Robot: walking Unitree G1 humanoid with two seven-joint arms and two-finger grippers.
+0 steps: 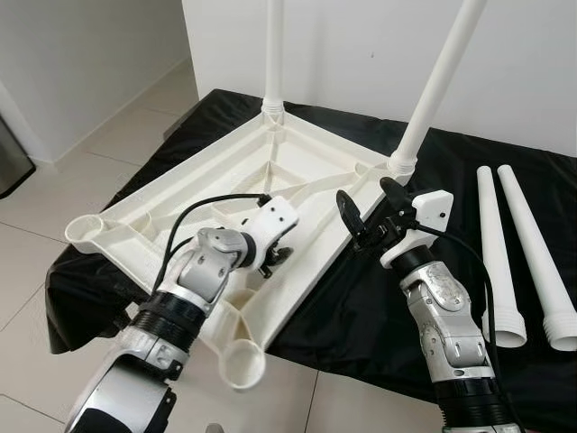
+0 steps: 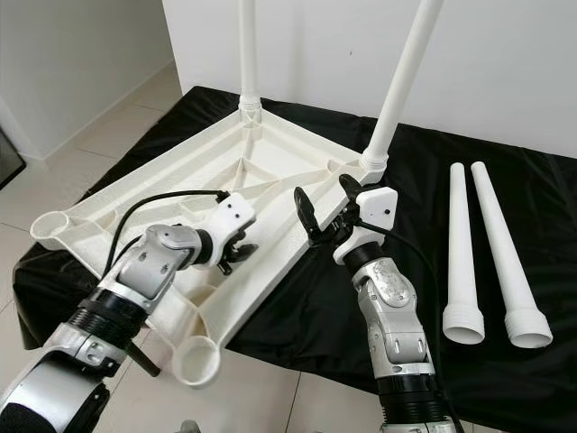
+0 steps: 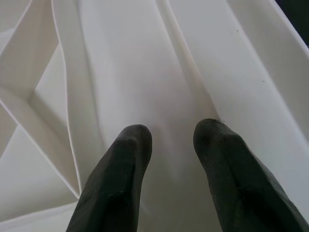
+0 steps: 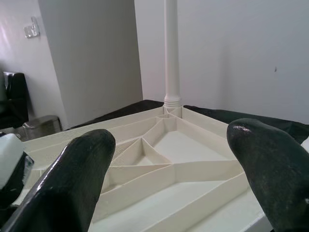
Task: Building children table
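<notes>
A white plastic tabletop [image 1: 297, 171] lies upside down on a black cloth, ribs facing up. Two white legs stand upright in its far corners, one at the back [image 1: 273, 54] and one at the right [image 1: 439, 86]. Two loose legs [image 1: 491, 253] [image 1: 536, 257] lie side by side on the cloth to the right. My left gripper [image 1: 275, 257] points down at the ribbed underside near the middle, open by a narrow gap with nothing between its fingers [image 3: 120, 169]. My right gripper [image 1: 371, 203] hovers wide open just off the tabletop's right edge, below the right leg's base, holding nothing.
Empty leg sockets sit at the near corner [image 1: 242, 361] and the left corner [image 1: 86, 230], both overhanging the cloth's edge. The black cloth [image 1: 379, 316] covers a low surface against a white wall. Tiled floor [image 1: 54, 180] lies to the left and front.
</notes>
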